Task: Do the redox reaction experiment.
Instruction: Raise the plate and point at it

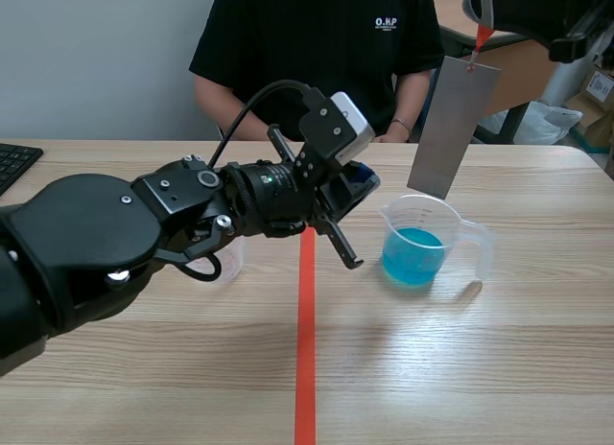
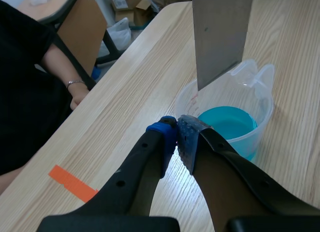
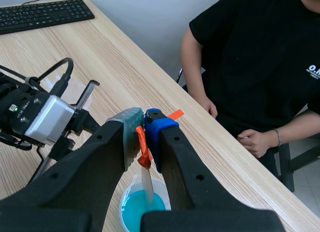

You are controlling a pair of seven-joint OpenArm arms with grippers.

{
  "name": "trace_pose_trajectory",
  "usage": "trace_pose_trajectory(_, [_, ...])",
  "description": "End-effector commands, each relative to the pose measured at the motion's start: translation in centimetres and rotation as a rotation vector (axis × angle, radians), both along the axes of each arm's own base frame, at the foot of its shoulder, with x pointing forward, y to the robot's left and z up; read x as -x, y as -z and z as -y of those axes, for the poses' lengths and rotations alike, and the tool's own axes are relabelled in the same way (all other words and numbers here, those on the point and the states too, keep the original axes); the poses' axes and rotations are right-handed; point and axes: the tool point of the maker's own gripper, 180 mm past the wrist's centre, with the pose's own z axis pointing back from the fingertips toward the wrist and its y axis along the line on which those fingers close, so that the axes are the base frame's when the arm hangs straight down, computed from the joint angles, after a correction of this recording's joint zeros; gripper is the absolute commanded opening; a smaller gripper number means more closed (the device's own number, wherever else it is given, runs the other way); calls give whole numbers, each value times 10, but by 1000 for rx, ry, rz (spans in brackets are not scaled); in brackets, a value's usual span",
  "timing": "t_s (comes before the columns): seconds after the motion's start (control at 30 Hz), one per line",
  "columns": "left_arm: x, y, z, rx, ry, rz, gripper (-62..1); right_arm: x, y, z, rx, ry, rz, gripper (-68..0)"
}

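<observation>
A clear plastic beaker of blue liquid stands right of the table's middle. Over it hangs a grey metal plate, lower edge about level with the rim. My right gripper, raised at the top right, is shut on the plate's orange-red tab. In the right wrist view the plate runs edge-on down toward the beaker. My left gripper is shut on nothing, just left of the beaker. In the left wrist view its fingertips meet in front of the beaker and plate.
A person in a black shirt sits across the table with hands near its far edge. A small clear cup stands partly hidden behind my left arm. A black keyboard lies at the far left. Boxes and a chair stand beyond the table's right end.
</observation>
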Motion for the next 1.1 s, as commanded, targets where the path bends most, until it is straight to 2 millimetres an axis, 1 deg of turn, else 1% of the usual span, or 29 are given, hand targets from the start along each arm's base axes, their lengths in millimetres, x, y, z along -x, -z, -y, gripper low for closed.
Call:
trace_pose_trajectory(0.0, [-7,-16,5,37,-7,35,-560,0,-17,2,-5,-5,53,-660])
trace_pose_trajectory(0.13, [-7,-14,8,44,-10,28,-560,0,-17,2,-5,-5,53,-660])
trace_pose_trajectory(0.33, [-10,-15,5,43,-31,44,-560,0,-17,2,-5,-5,53,-660])
trace_pose_trajectory(0.43, [-9,-13,7,19,-18,61,-560,0,-17,2,-5,-5,53,-660])
trace_pose_trajectory(0.67, [-2,-13,17,18,7,60,-560,0,-17,2,-5,-5,53,-660])
trace_pose_trajectory(1.07, [-1,-16,19,39,16,68,-560,0,-17,2,-5,-5,53,-660])
